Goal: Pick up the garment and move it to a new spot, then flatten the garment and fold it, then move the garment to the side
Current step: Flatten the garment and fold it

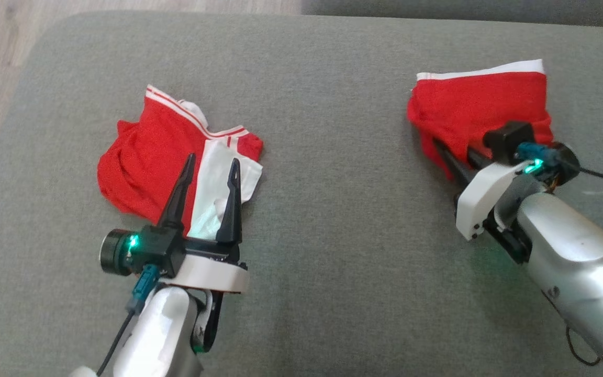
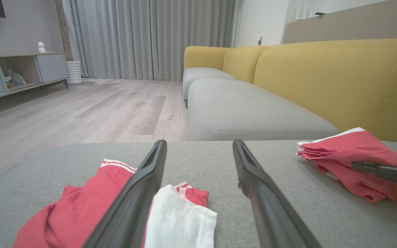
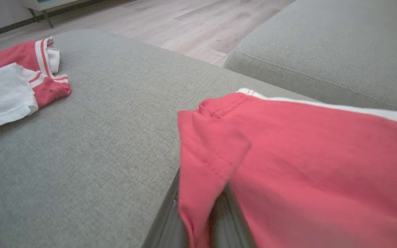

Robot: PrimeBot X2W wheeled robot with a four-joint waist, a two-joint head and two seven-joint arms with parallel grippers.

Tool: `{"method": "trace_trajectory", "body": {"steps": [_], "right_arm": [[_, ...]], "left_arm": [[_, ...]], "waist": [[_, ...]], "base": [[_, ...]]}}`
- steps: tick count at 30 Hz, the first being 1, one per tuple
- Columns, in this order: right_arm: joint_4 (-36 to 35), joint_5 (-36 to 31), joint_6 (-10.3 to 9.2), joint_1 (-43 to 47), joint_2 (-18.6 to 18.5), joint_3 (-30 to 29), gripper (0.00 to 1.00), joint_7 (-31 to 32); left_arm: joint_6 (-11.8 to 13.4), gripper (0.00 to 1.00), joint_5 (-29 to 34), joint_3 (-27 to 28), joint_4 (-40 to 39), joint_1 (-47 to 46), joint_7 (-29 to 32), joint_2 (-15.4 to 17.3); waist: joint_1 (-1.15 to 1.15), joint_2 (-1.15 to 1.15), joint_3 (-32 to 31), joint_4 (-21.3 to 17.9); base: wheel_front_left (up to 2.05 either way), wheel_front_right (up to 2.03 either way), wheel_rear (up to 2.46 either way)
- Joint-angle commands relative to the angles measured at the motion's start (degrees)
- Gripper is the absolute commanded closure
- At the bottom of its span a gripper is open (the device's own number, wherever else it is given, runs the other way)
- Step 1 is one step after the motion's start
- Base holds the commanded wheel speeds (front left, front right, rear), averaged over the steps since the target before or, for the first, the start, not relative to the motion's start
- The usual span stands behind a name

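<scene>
Notably, left wrist view reveals yellow sofa [image 2: 322, 75] behind red garment [image 2: 346, 151].

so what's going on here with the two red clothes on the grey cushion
The robot is working on clothes on a grey cushion. Its right gripper is shut on a folded red garment with a white band, at the cushion's right side. Its left gripper is open, fingers pointing over a crumpled red and white garment at the left, not gripping it. The fold looks done, so moving that piece aside seems to be the step under way.
</scene>
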Motion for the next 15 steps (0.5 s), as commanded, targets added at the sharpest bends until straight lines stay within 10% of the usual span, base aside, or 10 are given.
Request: {"method": "trace_trajectory", "body": {"steps": [1, 15], "right_arm": [[-0.76, 0.92, -0.04, 0.48, -0.33, 1.16, 0.0, -0.35], [-3.62, 0.96, -0.04, -4.17, -5.38, -20.42, 0.0, -7.16]], "left_arm": [[0.14, 0.0, -0.19, 1.85, -1.51, -0.56, -0.29, 0.66], [1.34, 0.0, -0.36, 4.04, -3.27, -0.89, -0.29, 1.67]], "waist": [[0.0, 0.0, -0.51, -0.64], [0.0, 0.0, -3.6, -8.96]], "base": [[0.0, 0.0, 0.0], [0.0, 0.0, 0.0]]}}
